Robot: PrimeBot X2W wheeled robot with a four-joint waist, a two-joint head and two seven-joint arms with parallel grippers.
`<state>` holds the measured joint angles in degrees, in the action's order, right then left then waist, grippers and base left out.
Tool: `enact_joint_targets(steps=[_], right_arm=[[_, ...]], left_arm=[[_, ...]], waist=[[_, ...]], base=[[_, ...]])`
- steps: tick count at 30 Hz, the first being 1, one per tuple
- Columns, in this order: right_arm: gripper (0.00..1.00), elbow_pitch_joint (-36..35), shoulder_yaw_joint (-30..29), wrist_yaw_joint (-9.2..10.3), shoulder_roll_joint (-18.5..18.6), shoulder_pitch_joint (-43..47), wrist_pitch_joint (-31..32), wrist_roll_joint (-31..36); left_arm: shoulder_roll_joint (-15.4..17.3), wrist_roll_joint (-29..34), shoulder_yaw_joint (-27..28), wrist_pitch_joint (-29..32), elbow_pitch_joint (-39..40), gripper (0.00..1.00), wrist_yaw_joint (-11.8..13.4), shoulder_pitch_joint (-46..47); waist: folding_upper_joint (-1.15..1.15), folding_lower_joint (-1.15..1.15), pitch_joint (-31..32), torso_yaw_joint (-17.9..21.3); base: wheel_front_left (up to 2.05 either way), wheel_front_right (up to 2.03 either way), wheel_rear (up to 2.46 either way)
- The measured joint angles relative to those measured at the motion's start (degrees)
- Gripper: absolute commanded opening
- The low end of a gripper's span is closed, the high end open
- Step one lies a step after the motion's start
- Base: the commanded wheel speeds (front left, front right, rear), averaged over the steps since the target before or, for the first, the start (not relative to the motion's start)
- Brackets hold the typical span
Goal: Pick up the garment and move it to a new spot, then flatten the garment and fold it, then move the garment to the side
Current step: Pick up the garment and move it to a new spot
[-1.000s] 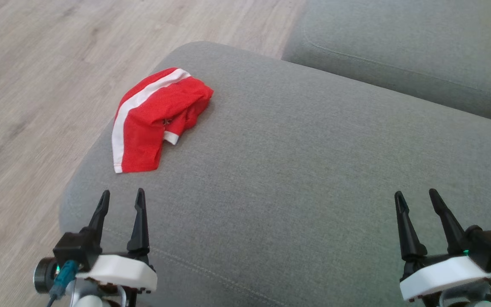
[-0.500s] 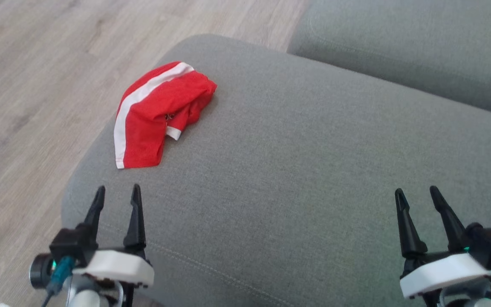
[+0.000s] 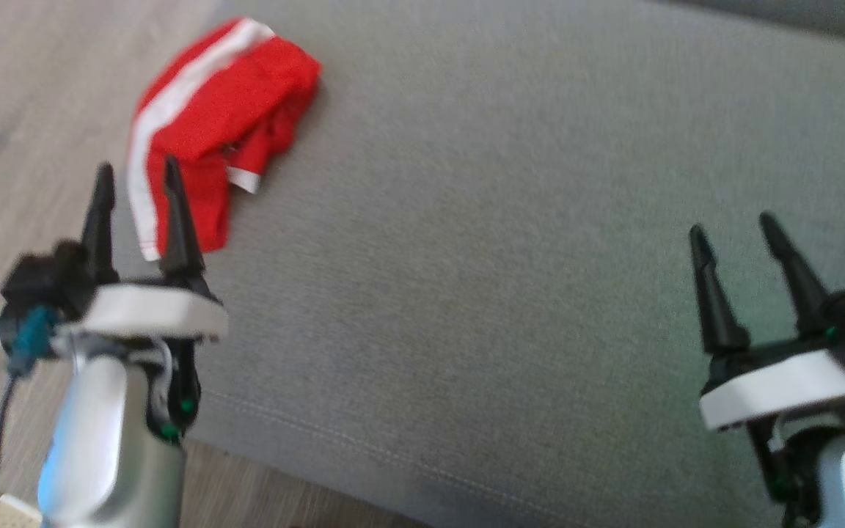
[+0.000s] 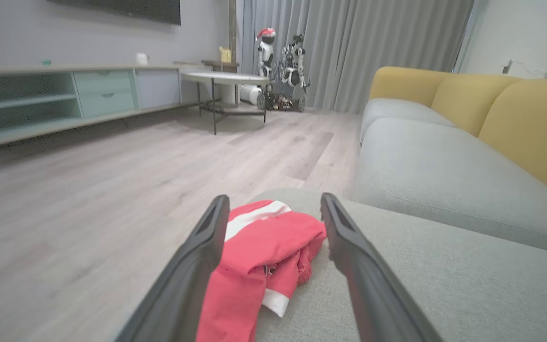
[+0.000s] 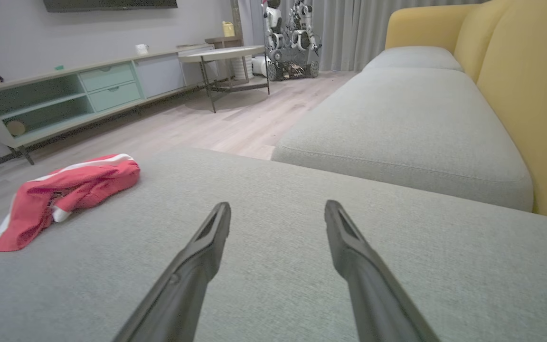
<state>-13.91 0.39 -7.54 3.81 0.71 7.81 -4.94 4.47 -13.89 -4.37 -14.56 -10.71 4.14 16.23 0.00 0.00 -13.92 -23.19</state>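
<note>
We are working over a grey sofa cushion [image 3: 503, 257], with wooden floor [image 3: 19, 110] running along its left edge. The garment [image 3: 224, 117], red with a white stripe, lies crumpled and doubled over on itself by that left edge, toward the cushion's far left corner. The rest of the cushion is bare.

Our left end effector [image 3: 136, 165] has its fingers spread wide and holds nothing. It points at the near end of the garment, and in the left wrist view the cloth [image 4: 264, 242] sits framed between the two fingers. The tips do not touch it yet. Our right end effector [image 3: 733, 224] is just as wide open and empty, over the cushion's right side, well apart from the garment.

The main risk, as we judge it, is the edge. A low, forward push with open fingers could slide the cloth off onto the floor instead of gathering it. Because the garment is bunched, closing on a top fold alone could lift one layer and leave the rest dragging. The soft cushion may also give under the tips and spoil the pinch.
</note>
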Motion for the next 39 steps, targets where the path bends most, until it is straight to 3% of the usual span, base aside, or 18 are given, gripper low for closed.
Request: enact_joint_targets(steps=[6, 11, 18, 19, 20, 24, 29, 39], right_arm=[[1.0, -2.6, -0.2, 0.0, 2.9, -3.2, 1.9, 0.4], [1.0, -3.3, 0.0, 0.0, 4.7, -6.1, 2.6, 0.4], [1.0, -3.0, 0.8, 0.0, 4.8, -7.2, 2.5, 0.0], [1.0, -2.8, 0.8, 0.0, 4.8, -7.3, 2.3, 0.0], [1.0, -2.6, 0.7, 0.0, 4.7, -7.2, 2.3, 0.0], [1.0, -1.7, 0.0, 0.0, 4.2, -7.2, 1.4, -0.1], [1.0, 0.2, -0.5, 0.0, 3.3, -7.1, -0.3, -0.9], [1.0, 5.0, -1.0, 0.0, 0.4, -4.7, -3.8, -2.7]], left_arm=[[-0.8, -3.1, 3.5, -0.1, -14.2, 1.0, -3.7, 9.8], [1.0, -3.5, 4.1, -0.1, -29.9, 1.0, -6.8, 19.6], [3.9, -4.7, 6.1, -0.1, -44.1, 1.0, -7.2, 25.8], [4.1, -4.7, 6.4, -0.1, -45.1, 0.68, -7.2, 26.5], [4.4, -4.6, 6.7, -0.1, -45.3, 0.0, -7.1, 26.9], [4.9, -4.0, 8.6, -0.1, -40.3, 0.0, -6.7, 27.1], [5.2, -1.3, 10.8, -0.1, -28.6, 0.0, -6.7, 23.5], [1.7, 4.0, 8.7, -0.2, -5.8, 0.0, -8.5, 9.0]], waist=[[0.0, 0.01, -7.1, 2.3], [0.0, 0.01, -11.6, 4.0], [0.0, 0.01, -13.7, 6.0], [0.0, 0.01, -13.8, 6.3], [0.0, 0.01, -13.8, 6.5], [0.0, 0.0, -13.1, 6.7], [0.0, 0.0, -10.7, 7.0], [0.0, 0.0, -2.4, 8.7]], base=[[0.0, 0.0, 0.0], [0.0, 0.0, 0.0], [0.0, 0.0, 0.0], [0.0, 0.0, 0.0], [0.0, 0.0, 0.0], [0.0, 0.0, 0.0], [0.0, 0.0, 0.0], [0.0, 0.0, 0.0]])
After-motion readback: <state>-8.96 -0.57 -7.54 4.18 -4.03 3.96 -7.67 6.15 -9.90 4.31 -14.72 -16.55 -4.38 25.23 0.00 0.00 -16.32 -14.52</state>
